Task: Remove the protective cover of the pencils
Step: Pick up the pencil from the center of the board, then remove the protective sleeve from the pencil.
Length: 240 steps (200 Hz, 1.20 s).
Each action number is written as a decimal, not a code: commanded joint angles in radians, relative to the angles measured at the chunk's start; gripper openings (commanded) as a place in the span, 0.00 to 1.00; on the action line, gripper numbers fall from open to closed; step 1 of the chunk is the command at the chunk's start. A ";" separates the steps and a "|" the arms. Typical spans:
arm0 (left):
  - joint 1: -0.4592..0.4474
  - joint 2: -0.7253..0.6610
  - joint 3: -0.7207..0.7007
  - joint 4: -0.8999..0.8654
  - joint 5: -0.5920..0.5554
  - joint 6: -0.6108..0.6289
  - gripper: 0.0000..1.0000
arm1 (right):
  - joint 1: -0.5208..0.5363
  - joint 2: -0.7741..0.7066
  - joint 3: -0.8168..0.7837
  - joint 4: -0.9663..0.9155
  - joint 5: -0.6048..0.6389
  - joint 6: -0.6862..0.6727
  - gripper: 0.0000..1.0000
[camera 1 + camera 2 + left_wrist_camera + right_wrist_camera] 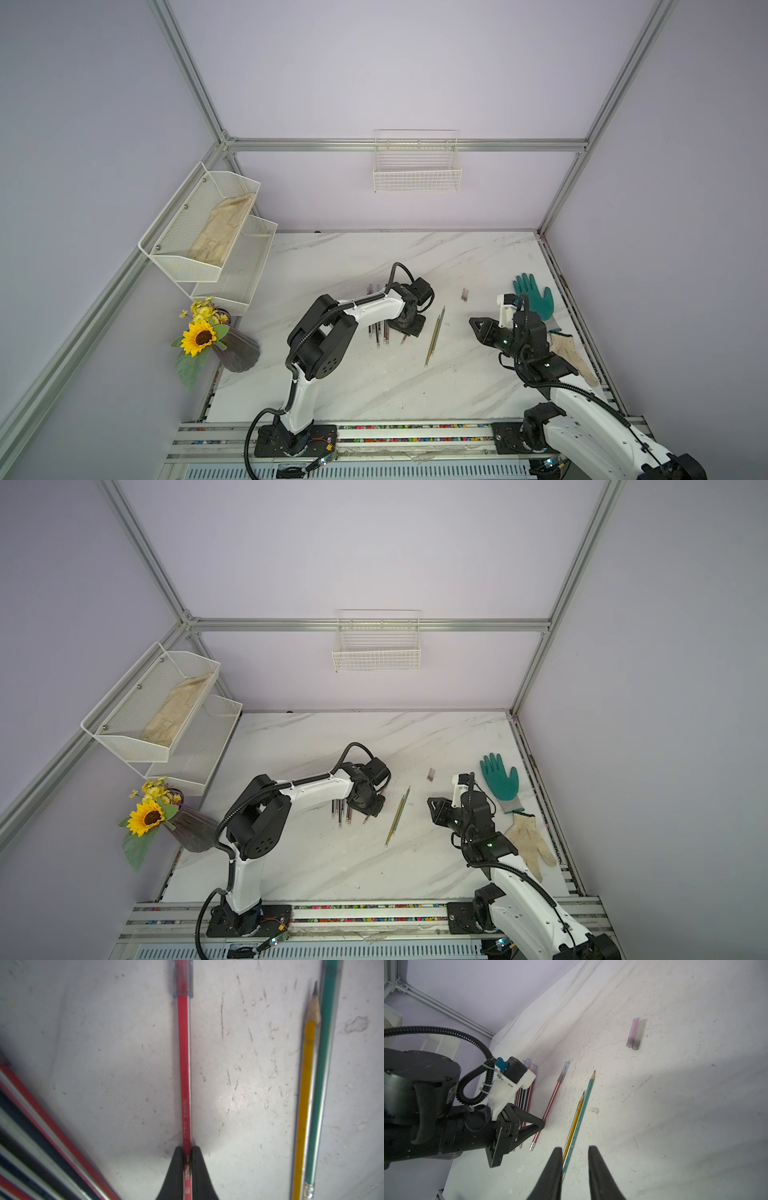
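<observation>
Overhead, left hand (409, 326) mostly hides its clamped red pencil (184, 1064) (cap (182, 978) blurry).

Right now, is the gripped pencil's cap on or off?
On: a clear cap covers the tip of the red pencil in the left end effector.

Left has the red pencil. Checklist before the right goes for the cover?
1. Left jaws shut on red pencil: ok.
2. Cover on its far tip: ok.
3. Right jaws open, empty: ok.
4. Right jaws aligned with cover: not ok, they sit over the yellow pencil and green pencil.
5. Red pencil lifted off table: cannot tell.
</observation>
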 commanded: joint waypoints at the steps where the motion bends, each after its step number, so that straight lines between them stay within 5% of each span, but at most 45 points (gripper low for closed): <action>1: -0.004 -0.019 -0.019 -0.074 -0.006 -0.011 0.02 | 0.005 -0.003 -0.008 0.031 -0.009 -0.007 0.26; 59: -0.006 -0.217 -0.081 0.044 0.110 0.018 0.00 | 0.005 0.094 0.009 0.078 -0.153 -0.024 0.26; 118: -0.012 -0.414 -0.277 0.243 0.254 0.025 0.00 | 0.038 0.118 -0.042 0.363 -0.403 0.195 0.28; 240: -0.106 -0.486 -0.312 0.317 0.324 0.051 0.00 | 0.102 0.325 0.072 0.483 -0.380 0.297 0.30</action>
